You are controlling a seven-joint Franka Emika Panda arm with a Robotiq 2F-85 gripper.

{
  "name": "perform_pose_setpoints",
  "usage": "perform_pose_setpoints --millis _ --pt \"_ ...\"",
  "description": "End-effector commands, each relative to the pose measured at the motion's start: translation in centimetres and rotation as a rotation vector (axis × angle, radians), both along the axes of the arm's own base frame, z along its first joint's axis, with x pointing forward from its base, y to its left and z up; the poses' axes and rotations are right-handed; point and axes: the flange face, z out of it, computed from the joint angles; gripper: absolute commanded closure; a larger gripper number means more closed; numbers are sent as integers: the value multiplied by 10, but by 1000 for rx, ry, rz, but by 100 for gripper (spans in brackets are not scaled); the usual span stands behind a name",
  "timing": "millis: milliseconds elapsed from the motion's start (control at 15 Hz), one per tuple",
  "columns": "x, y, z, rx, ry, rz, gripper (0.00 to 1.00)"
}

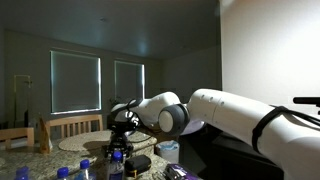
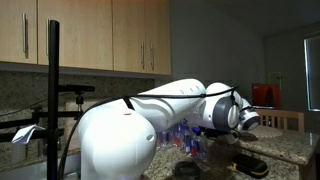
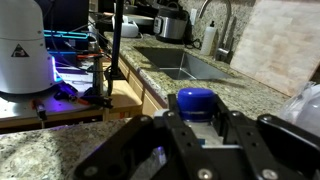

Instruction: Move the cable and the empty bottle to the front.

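Wrist view: what sits in the gripper [image 3: 203,128], Mia?

A bottle [image 3: 196,101], Tom. Its cap is a bright, glossy blue with rounded edges. Below it a short stretch of clear plastic shows before the dark fingers [image 3: 178,132] cover the rest. Whether there is any liquid inside cannot be told from this angle.

And how do the jaws stand?

Partly drawn in, with one finger against each side of the bottle just under the cap. The grip is on the bottle and on nothing else.

Where is the bottle in the room?

Over a speckled granite counter [image 3: 260,100], with a steel sink [image 3: 185,65] behind it and a white machine housing [image 3: 22,50] off to one side.

Do the outside cameras add anything?

In an exterior view the white arm [image 1: 240,115] reaches out above a cluster of other blue-capped bottles [image 1: 85,166] standing low in the frame. That room is dim, so the bottle in the gripper is hard to separate from its neighbours there.
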Motion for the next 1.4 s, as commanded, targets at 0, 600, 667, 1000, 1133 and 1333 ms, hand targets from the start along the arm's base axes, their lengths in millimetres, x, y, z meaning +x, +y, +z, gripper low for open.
perform_pose_setpoints --millis 0,600,667,1000,1133,1333 --pt "0 -1 0 18 23 -4 64" --pt "-2 1 -9 20 39 1 50" --pt "-2 1 -9 20 39 0 51" --pt "-2 1 -6 21 36 3 62" --pt "-2 2 -5 23 32 3 55" --pt "-1 5 0 24 23 9 42"
